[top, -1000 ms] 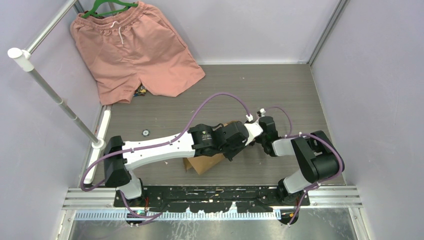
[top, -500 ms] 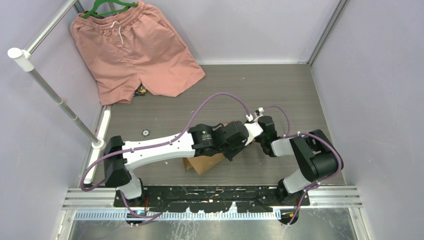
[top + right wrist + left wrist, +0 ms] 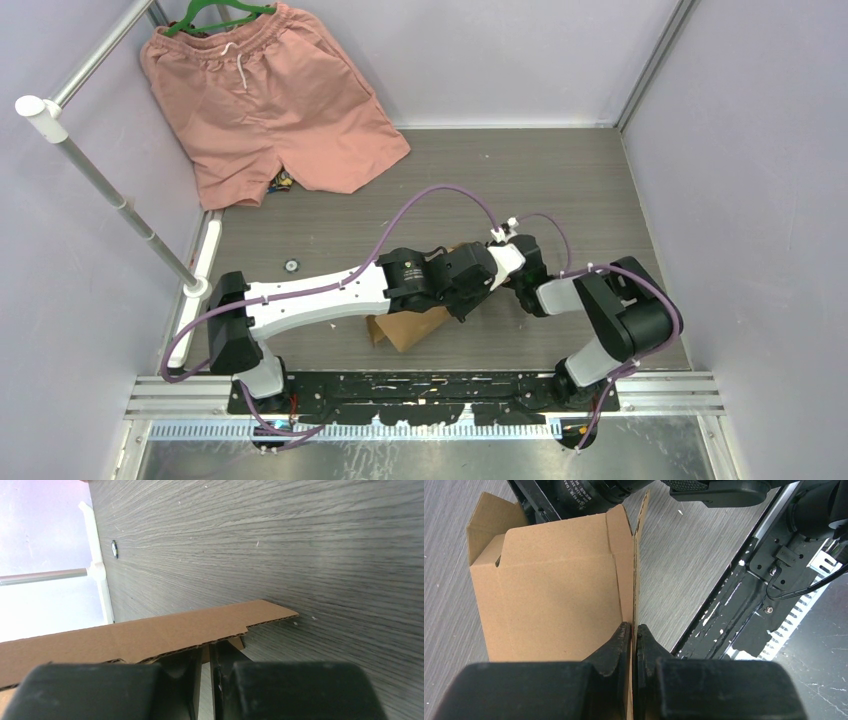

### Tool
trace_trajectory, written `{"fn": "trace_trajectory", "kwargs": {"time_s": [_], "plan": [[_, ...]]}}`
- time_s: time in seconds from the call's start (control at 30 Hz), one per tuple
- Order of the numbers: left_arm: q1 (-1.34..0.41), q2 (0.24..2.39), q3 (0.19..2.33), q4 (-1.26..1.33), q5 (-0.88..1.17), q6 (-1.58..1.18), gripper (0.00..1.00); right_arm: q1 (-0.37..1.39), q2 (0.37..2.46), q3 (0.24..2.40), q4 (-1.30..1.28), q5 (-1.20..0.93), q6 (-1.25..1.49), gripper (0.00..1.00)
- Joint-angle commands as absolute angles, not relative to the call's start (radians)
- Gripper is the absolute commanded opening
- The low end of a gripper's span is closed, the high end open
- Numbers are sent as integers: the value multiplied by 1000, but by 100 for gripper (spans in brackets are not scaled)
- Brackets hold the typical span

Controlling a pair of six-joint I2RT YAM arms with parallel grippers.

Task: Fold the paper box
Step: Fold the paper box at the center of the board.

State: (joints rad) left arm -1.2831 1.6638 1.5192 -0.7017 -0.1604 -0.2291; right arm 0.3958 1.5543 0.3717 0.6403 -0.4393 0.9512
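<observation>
Pointing seemingly far-right, the paper box [image 3: 405, 325] lies diagonal.

Matt corrugated cardboard paper box [image 3: 559, 590]

Seen from above, the brown corrugated cardboard box [image 3: 408, 325] shows only its near corner; the rest lies under the left arm's black wrist. In the left wrist view the left claw [image 3: 633, 630] covers the box's lower edge. In the right wrist view the cardboard runs off the left edge and hides the tips of the right claw [image 3: 206, 652]. A small round dark-rimmed object [image 3: 292, 266] on the grey wood-grain tabletop [image 3: 600, 180] is too small to identify.
</observation>
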Motion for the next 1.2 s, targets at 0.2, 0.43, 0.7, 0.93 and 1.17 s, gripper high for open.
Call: {"fn": "trace_trajectory", "kwargs": {"time_s": [0.2,0.43,0.7,0.93,1.17], "plan": [[-1281,1632,1516,-653,-133,-245,8,438,1605,355,731,-437,968,16],[-1281,1632,1513,-650,-133,-245,8,465,1633,345,761,-428,977,16],[-1282,1628,1514,-651,-135,-244,7,483,1671,334,795,-425,987,15],[-1282,1633,1516,-652,-135,-244,8,494,1694,323,798,-417,985,15],[-1283,1625,1521,-662,-141,-235,7,497,1694,328,751,-402,966,15]]}}
